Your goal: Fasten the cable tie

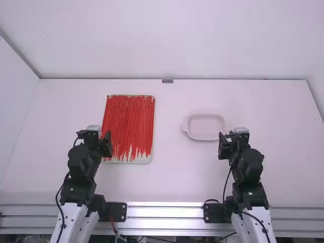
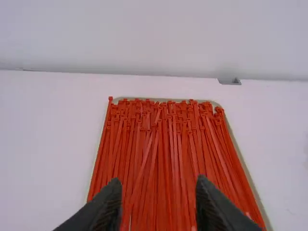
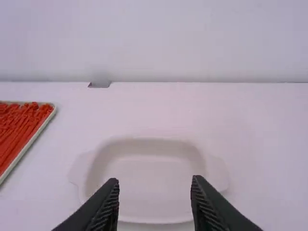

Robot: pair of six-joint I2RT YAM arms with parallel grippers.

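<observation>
A thick layer of red cable ties [image 1: 128,126] lies lengthwise on a flat beige tray [image 1: 150,160] left of the table's middle. My left gripper [image 1: 104,143] hovers over the tray's near left corner. In the left wrist view its fingers [image 2: 107,207] stand open above the near ends of the cable ties [image 2: 166,154], holding nothing. My right gripper [image 1: 228,144] hovers by the near right corner of an empty white dish [image 1: 204,127]. Its fingers [image 3: 107,202] are open over the dish [image 3: 149,178], with nothing between them.
A small grey bracket [image 1: 167,80] sits at the table's far edge where it meets the back wall. White side walls bound the table left and right. A metal rail [image 1: 162,208] runs along the near edge between the arm bases.
</observation>
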